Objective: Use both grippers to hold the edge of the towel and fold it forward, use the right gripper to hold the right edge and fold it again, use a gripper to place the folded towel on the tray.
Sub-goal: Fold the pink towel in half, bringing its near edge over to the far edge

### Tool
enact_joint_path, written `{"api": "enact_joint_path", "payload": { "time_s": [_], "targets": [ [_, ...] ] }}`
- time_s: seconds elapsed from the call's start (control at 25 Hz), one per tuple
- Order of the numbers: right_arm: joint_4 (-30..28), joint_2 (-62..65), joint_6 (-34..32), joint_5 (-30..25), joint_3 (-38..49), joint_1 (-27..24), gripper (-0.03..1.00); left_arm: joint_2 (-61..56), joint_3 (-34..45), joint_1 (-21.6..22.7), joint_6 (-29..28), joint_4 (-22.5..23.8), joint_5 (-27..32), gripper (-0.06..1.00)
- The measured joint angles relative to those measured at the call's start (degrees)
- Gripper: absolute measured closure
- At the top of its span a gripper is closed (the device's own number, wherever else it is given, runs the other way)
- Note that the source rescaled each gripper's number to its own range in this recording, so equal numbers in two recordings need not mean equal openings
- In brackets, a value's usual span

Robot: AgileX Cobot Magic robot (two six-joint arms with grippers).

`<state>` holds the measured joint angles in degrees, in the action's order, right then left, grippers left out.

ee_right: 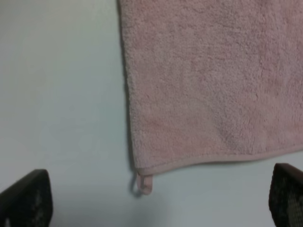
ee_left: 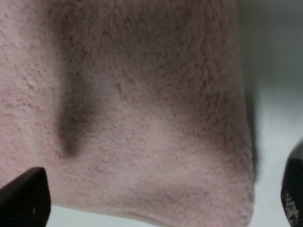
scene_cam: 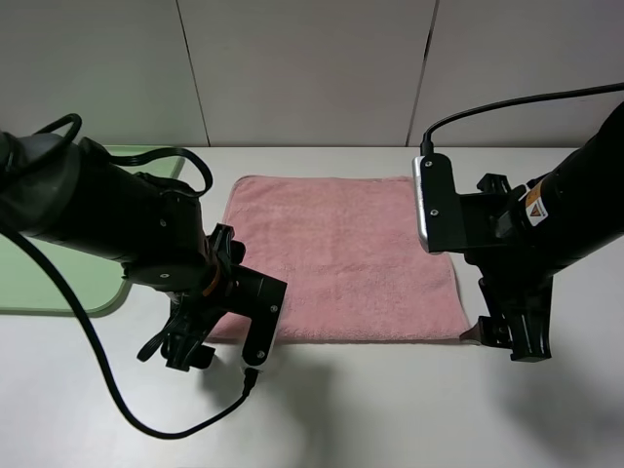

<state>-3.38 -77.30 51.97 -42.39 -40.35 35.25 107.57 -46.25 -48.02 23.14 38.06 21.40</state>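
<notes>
While both tools stand wide and empty, each sits at one end of the near hem. Left tool: fingers spread, low over the near-left corner of the towel. Its wrist view shows pink pile filling the gap between the fingers, with the corner's edge just inside one finger. Contact with the cloth: cannot tell. Right tool: fingers spread, at the near-right corner. Its wrist view shows the corner and the small loop lying between the fingers, not pinched.

From either tool the cloth spreads toward 12 o'clock. The hem runs straight from 9 to 3 o'clock, flat on the worktop, one tool per end, so neither arm has to cross. Judgement: the coming move turns on that line. Both tools drop and close on the hem, then carry it toward 12 to meet the far edge. Left looks more over the cloth, right more at its very edge, so right may need a nudge toward 9.

Towel lies flat, unfolded, mid-worktop. Tray sits at 9 o'clock of the towel, apart from it, partly behind the left arm.
</notes>
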Motion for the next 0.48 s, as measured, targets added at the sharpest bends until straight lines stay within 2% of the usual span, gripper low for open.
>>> {"api": "enact_joint_path", "payload": {
  "time_s": [0.48],
  "targets": [
    [0.0,0.0,0.0,0.0,0.0,0.0,-0.03,2.34,-0.78,-0.06,0.06,-1.83,1.09,0.0]
  ]
}}
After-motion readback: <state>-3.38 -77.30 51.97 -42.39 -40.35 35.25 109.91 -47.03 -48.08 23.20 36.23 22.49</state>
